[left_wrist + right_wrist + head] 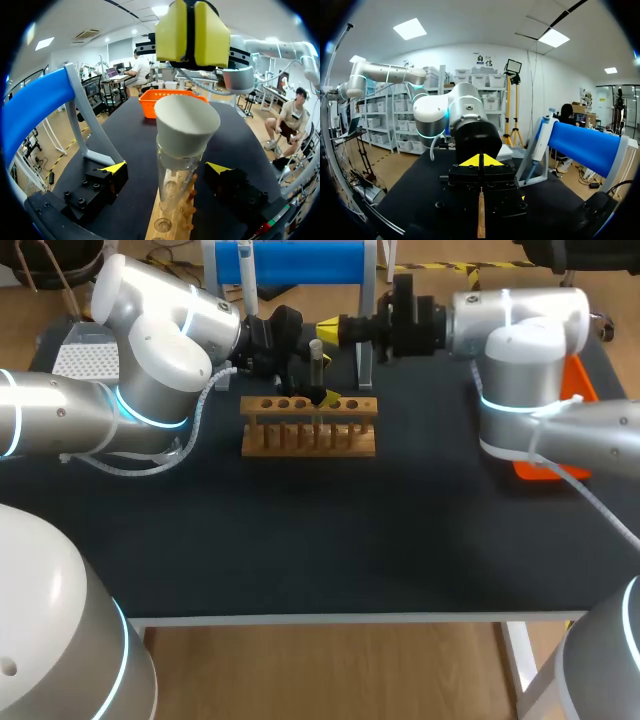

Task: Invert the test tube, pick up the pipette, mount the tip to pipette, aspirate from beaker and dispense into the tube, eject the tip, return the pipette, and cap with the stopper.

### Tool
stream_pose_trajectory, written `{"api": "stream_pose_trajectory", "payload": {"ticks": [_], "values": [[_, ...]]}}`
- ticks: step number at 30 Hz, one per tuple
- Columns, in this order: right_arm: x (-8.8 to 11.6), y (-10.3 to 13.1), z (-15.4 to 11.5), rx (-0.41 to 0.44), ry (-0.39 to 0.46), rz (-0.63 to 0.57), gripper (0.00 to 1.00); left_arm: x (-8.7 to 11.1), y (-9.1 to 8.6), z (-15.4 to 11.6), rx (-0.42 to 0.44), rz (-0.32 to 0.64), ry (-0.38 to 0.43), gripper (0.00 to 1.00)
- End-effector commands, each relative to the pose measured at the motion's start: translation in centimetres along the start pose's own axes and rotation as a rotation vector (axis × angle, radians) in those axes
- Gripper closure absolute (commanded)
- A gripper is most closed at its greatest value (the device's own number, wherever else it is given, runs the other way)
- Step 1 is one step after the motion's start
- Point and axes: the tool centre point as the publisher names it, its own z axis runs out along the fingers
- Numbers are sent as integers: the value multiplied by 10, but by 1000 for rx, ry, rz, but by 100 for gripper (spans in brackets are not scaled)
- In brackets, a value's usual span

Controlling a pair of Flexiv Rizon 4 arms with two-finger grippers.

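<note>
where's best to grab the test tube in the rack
Grip the test tube on its bare glass between the stopper and the rack, coming in level from the side: it stands upright, the stopper caps its top and the rack hides its lower part.

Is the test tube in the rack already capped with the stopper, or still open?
Capped: the white stopper sits in the mouth of the upright test tube.

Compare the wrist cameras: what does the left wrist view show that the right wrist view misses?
Only left wrist: the test tube wearing its white stopper, the open left jaws either side of it, and the orange tray. Only right wrist: the left arm, seen head-on. Both: the shut right jaws, clear of the stopper in the left wrist view, the blue stand and the wooden rack.
</note>
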Motion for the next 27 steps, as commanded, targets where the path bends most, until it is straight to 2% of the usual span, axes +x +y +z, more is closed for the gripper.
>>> {"api": "stream_pose_trajectory", "payload": {"ticks": [1, 13, 27], "values": [[-3, -4, 2, 1, 14, 3, 100, 0, -1, 0, -3, -1, 0, 0], [2, -10, 7, -5, 25, 20, 100, 0, -1, 0, -3, -1, 0, 0], [-2, -24, 6, -7, 12, 60, 100, 0, -1, 0, -3, -1, 0, 0]]}}
